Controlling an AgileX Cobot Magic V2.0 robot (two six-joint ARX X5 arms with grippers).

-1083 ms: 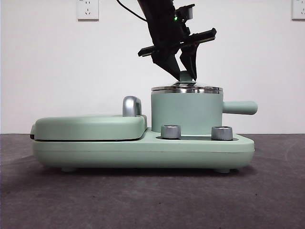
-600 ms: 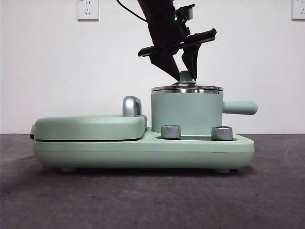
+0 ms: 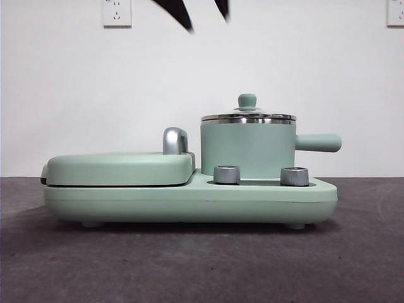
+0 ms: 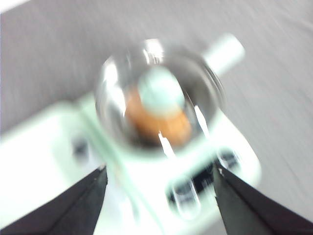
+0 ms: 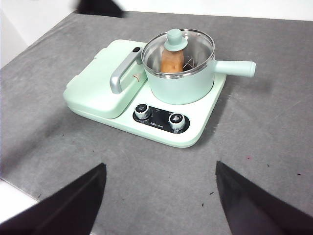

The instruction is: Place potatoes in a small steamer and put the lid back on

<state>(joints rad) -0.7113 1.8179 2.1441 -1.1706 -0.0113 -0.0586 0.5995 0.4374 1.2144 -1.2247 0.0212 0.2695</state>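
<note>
The mint-green steamer (image 3: 247, 148) stands on the right half of the cooker base (image 3: 189, 201), its side handle pointing right. The glass lid (image 3: 247, 117) sits on its rim, with nothing touching its knob (image 3: 247, 101). In the right wrist view the orange-brown potato (image 5: 172, 61) shows through the lid (image 5: 198, 46), inside the steamer (image 5: 181, 87). My left gripper (image 3: 202, 9) is open and empty, high above the pot at the picture's top edge. Its blurred wrist view looks down on the lid and the potato (image 4: 156, 125). My right gripper (image 5: 160, 169) is open, well back from the cooker.
The flat mint-green griddle cover (image 3: 120, 167) with its chrome handle (image 3: 174, 140) lies closed on the base's left half. Two steel dials (image 3: 226, 174) (image 3: 294, 175) sit in front of the pot. The grey table (image 3: 202, 265) surrounds the cooker.
My left gripper has let go of the lid's knob and risen quickly to the top edge. The lid stays seated on the steamer.
</note>
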